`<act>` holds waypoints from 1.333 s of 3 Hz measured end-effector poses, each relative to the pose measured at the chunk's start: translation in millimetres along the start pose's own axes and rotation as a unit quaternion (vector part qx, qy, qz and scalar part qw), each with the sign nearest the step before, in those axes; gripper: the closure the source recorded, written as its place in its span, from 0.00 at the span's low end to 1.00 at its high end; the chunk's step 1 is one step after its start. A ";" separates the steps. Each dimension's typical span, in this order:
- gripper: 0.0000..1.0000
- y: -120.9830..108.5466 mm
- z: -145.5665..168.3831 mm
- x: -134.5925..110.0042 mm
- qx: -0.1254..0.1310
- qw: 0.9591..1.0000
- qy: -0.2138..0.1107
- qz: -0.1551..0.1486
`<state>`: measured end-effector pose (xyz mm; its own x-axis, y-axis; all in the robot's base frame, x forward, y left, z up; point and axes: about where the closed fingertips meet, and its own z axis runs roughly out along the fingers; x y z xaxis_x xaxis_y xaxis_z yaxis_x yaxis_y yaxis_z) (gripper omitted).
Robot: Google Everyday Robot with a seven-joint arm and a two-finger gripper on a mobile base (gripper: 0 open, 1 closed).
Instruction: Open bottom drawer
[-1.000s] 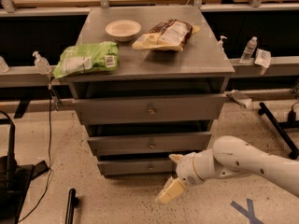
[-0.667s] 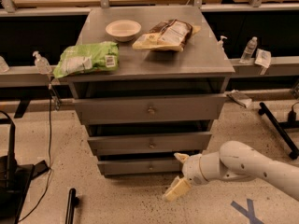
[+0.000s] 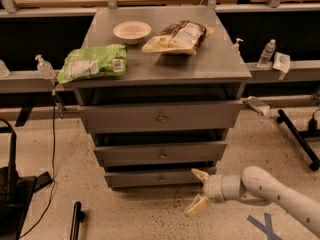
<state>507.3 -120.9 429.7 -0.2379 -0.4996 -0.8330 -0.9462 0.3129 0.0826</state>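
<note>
Nearest you, the gripper hovers low with fingers spread apart, presumably ready for a handle. It sits just beside one end of the bottom drawer, still shut, off from its centre knob. Farther up, the green bag and bowl rest on the cabinet top.

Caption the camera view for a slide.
Open gripper low at the right end of the bottom drawer, not yet on its knob.

The gripper, fingers spread at five o'clock, covered part of the right end of the bottom drawer with its upper fingertip, while its arm was cut off by the frame's edge at four o'clock.
</note>
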 end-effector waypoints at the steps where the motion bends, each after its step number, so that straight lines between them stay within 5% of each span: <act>1: 0.00 -7.2 43.5 54.2 -0.025 0.999 -0.008 0.039; 2: 0.00 -6.3 42.3 52.0 -0.025 0.999 -0.007 0.037; 4: 0.00 -60.3 82.8 83.7 0.023 1.000 0.017 -0.006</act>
<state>562.6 -114.6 309.7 -0.2347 -0.5312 -0.8141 -0.9383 0.3426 0.0469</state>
